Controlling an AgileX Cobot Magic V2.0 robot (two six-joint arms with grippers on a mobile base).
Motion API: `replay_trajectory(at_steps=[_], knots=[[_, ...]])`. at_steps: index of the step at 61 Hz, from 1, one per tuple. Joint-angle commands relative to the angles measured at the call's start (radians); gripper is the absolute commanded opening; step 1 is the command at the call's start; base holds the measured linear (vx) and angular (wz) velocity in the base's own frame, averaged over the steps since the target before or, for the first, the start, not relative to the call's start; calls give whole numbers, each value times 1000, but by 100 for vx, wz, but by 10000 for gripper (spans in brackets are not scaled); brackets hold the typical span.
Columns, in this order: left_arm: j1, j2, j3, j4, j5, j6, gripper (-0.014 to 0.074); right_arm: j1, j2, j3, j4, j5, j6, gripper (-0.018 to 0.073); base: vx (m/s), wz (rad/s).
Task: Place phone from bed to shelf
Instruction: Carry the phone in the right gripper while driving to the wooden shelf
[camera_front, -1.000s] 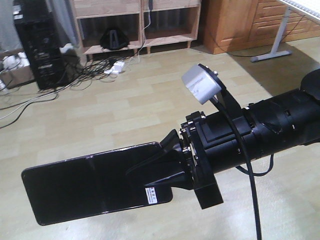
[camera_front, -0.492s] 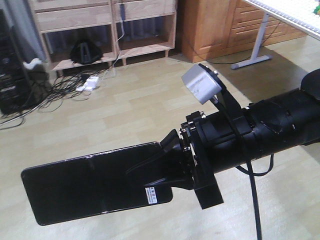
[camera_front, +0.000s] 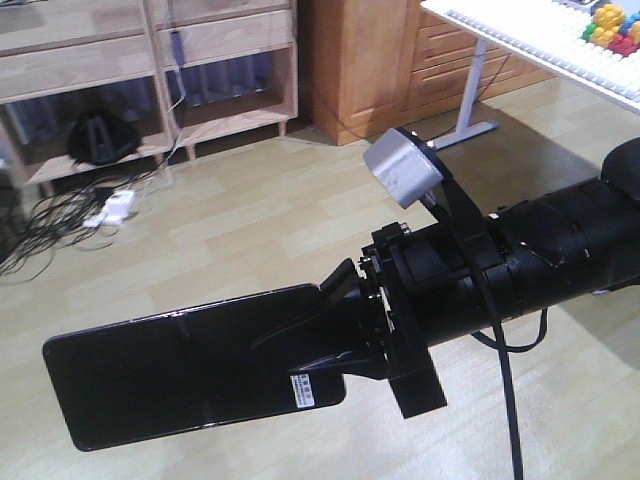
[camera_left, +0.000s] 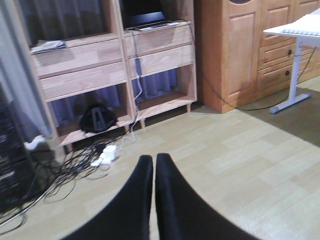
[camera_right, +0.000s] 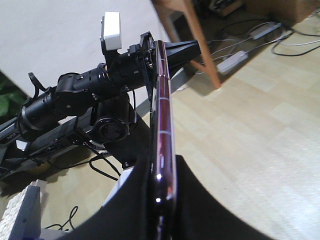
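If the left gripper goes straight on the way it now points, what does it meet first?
The left gripper has free air ahead; its line probably ends at the floor near the shelf base. Depth is unclear.

Phone (camera_front: 170, 375): glossy black face, reflective, with a shiny pinkish edge and a small white paper-like sticker (camera_front: 303, 390). Right claw (camera_front: 300, 335): smooth matt black plastic. Camera housing (camera_front: 402, 170): grey, satin finish. Shelf (camera_left: 85, 75): light wood, visible grain. Floor (camera_front: 250, 220): pale wood-look planks, slight sheen. Cabinet (camera_left: 240, 55): smooth orange-brown wood.
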Motion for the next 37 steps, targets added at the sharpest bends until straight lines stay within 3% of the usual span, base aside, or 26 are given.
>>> replay_trajectory(at_steps=[1, 37], knots=[[-6, -11, -22, -9, -72, -6, 1, -3, -34, -29, 92, 83, -11, -2, 43, -21], [-6, -11, -22, -9, -72, -6, 1, -3, -34, -29, 92, 83, -11, -2, 44, -12]])
